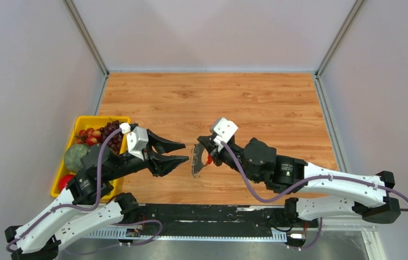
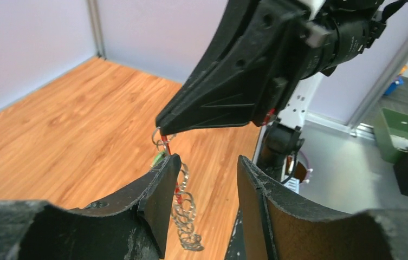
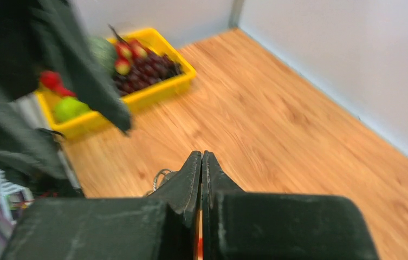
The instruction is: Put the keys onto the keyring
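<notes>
My right gripper [image 1: 205,148] is shut on the keyring [image 1: 197,161] and holds it above the table. The keyring's red loop [image 2: 165,142] hangs from the right fingertips, and its silvery jagged fan [image 2: 188,216] dangles below. In the right wrist view the jaws [image 3: 201,155] are pressed together, with a silver ring [image 3: 160,175] showing beside them. A tiny green-headed key [image 2: 158,159] shows by the red loop, just past my left finger; I cannot tell whether it hangs on the loop. My left gripper [image 1: 186,152] is open and empty just left of the keyring, which is level with its fingertips [image 2: 164,176].
A yellow bin [image 1: 80,120] of grapes, apples and other fruit stands at the left table edge and also shows in the right wrist view [image 3: 155,89]. Grey walls enclose the wooden table [image 1: 256,103] on three sides.
</notes>
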{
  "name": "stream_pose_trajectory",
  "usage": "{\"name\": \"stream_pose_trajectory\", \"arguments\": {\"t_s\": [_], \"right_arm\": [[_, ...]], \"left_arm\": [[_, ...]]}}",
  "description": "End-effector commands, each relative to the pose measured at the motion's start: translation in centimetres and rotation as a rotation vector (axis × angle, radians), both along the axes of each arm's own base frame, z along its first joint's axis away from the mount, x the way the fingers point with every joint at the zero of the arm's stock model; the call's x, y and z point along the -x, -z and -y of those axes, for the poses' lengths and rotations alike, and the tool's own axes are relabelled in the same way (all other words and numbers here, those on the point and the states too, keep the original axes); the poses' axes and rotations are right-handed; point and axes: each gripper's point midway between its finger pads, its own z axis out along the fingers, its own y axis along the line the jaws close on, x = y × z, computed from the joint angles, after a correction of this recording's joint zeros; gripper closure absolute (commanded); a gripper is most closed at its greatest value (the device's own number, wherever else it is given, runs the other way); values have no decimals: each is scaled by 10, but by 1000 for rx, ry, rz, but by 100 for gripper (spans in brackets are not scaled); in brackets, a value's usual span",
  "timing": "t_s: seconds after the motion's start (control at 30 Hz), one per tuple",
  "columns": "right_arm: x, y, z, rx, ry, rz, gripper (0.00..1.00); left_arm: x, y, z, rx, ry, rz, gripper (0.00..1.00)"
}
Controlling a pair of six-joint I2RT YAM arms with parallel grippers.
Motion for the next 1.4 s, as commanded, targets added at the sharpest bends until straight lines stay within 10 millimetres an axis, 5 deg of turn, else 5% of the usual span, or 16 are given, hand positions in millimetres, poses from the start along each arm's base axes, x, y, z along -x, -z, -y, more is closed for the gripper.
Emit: {"name": "stream_pose_trajectory", "arguments": {"t_s": [0.0, 0.3, 0.47, 0.73, 1.37], "right_arm": [[-32, 39, 13, 3, 99, -176, 100], [-60, 119, 17, 99, 134, -385, 100], [-64, 153, 18, 149, 125, -481, 100], [-68, 209, 23, 241, 128, -645, 100], [-174, 292, 50, 238, 480, -803, 100]], "left_arm": [[-24, 20, -4, -58, -125, -25, 45], [-39, 36, -11, -88, -215, -51, 29], [-43, 40, -11, -96, -234, -57, 2], [-45, 45, -13, -104, -250, -65, 0], [-48, 52, -9, -121, -250, -80, 0]]}}
